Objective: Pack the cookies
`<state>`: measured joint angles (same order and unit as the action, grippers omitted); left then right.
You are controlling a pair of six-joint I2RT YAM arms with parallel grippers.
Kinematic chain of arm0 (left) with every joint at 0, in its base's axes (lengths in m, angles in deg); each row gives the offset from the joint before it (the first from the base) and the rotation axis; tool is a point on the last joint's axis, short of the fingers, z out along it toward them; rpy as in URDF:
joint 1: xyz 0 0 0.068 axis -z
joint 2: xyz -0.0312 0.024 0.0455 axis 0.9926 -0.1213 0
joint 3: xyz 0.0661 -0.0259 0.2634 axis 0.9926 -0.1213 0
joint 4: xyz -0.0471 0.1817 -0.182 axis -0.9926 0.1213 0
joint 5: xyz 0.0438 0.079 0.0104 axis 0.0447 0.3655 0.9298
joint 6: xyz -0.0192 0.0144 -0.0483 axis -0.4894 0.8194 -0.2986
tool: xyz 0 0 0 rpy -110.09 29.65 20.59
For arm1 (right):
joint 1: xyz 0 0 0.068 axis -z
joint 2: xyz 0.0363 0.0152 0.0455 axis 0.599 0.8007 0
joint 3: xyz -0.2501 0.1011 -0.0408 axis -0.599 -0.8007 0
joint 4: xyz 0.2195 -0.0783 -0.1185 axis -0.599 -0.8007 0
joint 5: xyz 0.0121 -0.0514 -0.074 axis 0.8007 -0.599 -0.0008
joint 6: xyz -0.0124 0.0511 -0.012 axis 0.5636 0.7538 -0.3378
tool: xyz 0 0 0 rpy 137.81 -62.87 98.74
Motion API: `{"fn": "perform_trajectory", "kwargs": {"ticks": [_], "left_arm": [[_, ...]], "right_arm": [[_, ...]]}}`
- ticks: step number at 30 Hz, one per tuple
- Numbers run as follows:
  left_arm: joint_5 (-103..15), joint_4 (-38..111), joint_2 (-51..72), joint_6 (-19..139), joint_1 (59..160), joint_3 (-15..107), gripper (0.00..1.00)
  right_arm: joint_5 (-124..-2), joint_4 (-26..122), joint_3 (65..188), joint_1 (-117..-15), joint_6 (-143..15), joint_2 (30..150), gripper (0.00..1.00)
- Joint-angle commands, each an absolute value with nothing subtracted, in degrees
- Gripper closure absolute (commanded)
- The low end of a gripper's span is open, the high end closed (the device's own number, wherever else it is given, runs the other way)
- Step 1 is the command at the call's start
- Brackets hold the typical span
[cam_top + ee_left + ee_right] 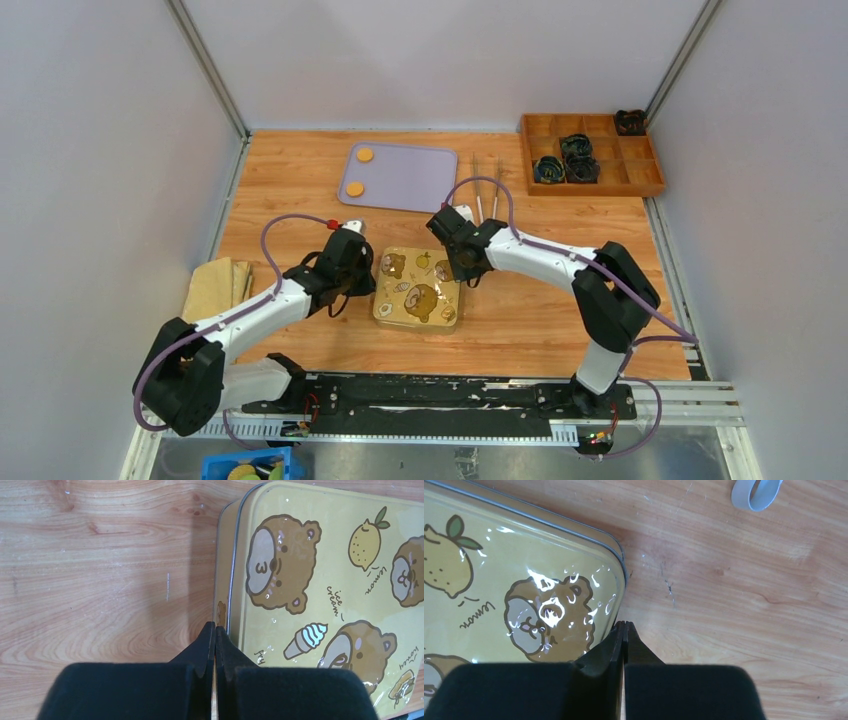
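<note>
Two round orange cookies (pixel 365 154) (pixel 355 188) lie on a lavender tray (pixel 410 177) at the back of the table. A yellow tin (pixel 417 287) with bear drawings, lid on, sits at the table's middle. My left gripper (pixel 215 626) is shut and empty, its tips against the tin's (pixel 320 595) left edge. At the tin's (pixel 514 580) right side, by a corner, my right gripper (pixel 624 625) is shut too, with nothing in it.
A wooden compartment box (pixel 590 152) with dark paper cups stands at the back right. A pair of tongs lies beside the tray. A folded tan cloth (pixel 215 288) lies at the left edge. The tongs' grey bend (pixel 756 492) lies on the wood.
</note>
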<state>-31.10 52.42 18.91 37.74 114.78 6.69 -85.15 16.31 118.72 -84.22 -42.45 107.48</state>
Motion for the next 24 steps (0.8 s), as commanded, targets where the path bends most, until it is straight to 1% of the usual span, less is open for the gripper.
{"fn": "perform_trajectory", "kwargs": {"ticks": [1,5,11,15,20,24], "left_arm": [[-32.37,52.49,18.93,37.16,115.2,6.74,1.0],[-31.6,53.44,19.39,37.43,115.2,7.32,1.0],[-30.98,54.2,19.68,37.84,115.2,7.37,1.0],[-28.74,55.33,20.17,38.57,115.2,7.87,1.0],[-24.79,57.4,19.76,38.93,115.2,9.63,1.0],[-17.57,61.79,20.45,39.57,115.2,12.5,1.0]], "right_arm": [[-83.96,16.96,121.57,-82.59,-43.9,109.54,1.0],[-83.4,16.95,122.82,-82.33,-45.16,110.01,1.0],[-83.09,14.37,127.96,-81.98,-46.7,113.0,1.0],[-83.92,14.23,126.61,-82.02,-45.58,112.38,1.0],[-87.53,14.02,124.21,-82.0,-43.23,110.95,1.0],[-94.32,12.99,122.39,-82.0,-41.21,108.39,1.0]]}}
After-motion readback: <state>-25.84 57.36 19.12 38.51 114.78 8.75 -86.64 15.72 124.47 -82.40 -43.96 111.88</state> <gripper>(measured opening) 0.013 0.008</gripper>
